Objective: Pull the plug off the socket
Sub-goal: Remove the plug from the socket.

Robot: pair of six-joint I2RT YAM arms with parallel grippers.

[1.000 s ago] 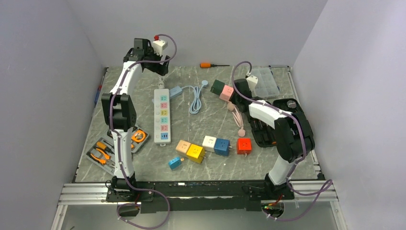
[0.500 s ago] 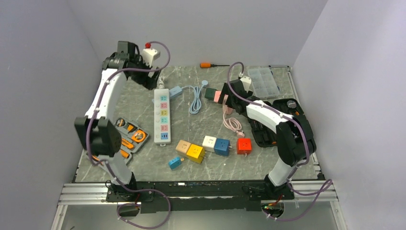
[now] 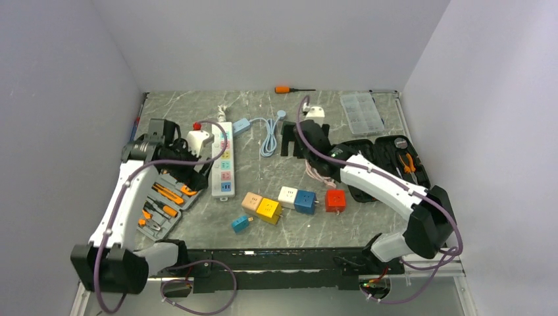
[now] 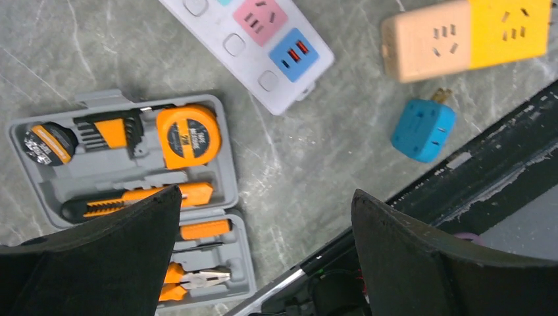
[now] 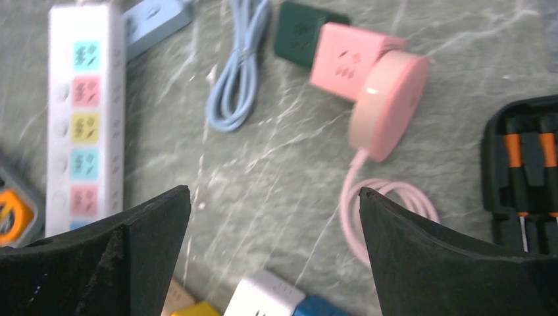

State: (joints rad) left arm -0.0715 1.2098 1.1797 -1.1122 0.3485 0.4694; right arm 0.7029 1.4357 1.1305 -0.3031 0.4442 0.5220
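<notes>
Hovering, both released: left hand (image 4: 264, 195) just past the socket (image 4: 260, 49) end, right hand (image 5: 273, 191) above the table (image 5: 263, 158).

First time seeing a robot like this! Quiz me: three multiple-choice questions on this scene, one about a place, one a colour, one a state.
1. Where is the orange-handled screwdriver?
A) by the table's far edge
B) inside a tool case
C) among the cubes

2. Which colour cube touches the yellow cube?
A) red
B) peach
C) green

3. The right arm's fingers are:
A) spread apart, empty
B) shut on a cable
C) shut on a cube

Answers:
1 A: it lies alone near the back wall.
2 B: the peach cube sits flush against it.
3 A: they stand wide with nothing gripped between them.
</notes>
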